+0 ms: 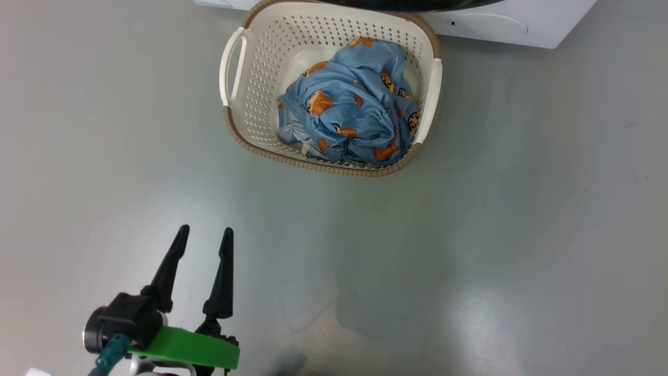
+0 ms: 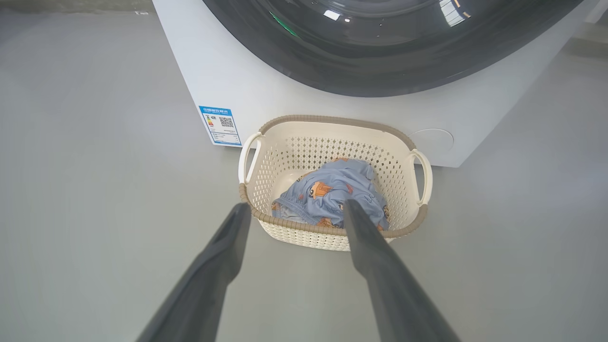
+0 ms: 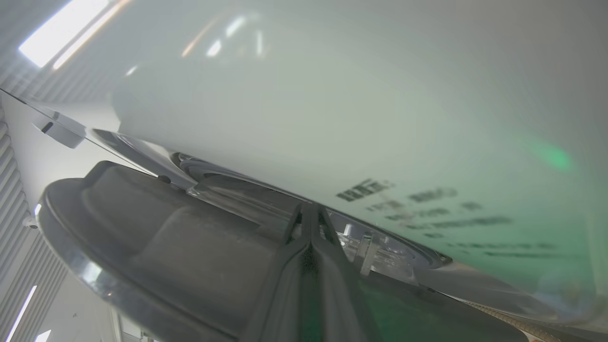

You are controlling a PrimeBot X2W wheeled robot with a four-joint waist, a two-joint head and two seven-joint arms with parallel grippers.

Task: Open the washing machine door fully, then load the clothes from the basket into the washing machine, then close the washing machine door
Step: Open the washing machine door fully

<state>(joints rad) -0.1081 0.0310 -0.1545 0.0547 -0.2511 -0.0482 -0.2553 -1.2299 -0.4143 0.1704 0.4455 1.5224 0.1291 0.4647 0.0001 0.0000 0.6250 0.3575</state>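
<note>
The washing machine (image 2: pixel 247 85) stands on the grey floor (image 1: pixel 522 235), the black rim of the washing machine door (image 2: pixel 380 57) above the basket (image 1: pixel 261 68). The basket sits just before the machine, with the clothes (image 1: pixel 355 104) bundled inside. The left pincer (image 1: pixel 206 230) hovers over bare floor, fingers apart. The right pincer (image 3: pixel 308 209) has its fingers together, close against the machine.

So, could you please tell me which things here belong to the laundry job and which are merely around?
Belonging to the job:
washing machine
its door
basket
clothes, lying in the basket
left gripper, open
right gripper, shut

Merely around:
blue label
round flap
floor
</note>
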